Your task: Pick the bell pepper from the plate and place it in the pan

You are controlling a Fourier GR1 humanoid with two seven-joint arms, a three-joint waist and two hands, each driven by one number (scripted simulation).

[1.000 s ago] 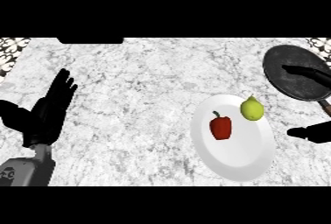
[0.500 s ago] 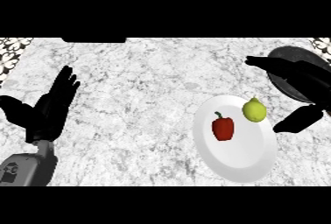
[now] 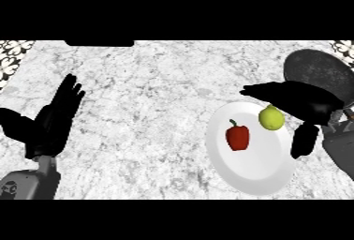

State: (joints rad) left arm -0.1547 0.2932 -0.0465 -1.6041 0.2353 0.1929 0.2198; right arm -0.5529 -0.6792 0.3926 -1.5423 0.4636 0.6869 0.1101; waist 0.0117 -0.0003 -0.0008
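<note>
Nearing the bell pepper (image 3: 237, 136) — right hand (image 3: 303, 99) (outstretched)

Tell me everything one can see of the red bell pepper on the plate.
The bell pepper is red and smooth, with a short dark stem at its far end. It looks whole and lies on the white plate, in its left half. Only the plate touches it. A yellow-green fruit lies apart, up and to its right; the open right hand hangs over that side of the plate, clear of the pepper.
</note>
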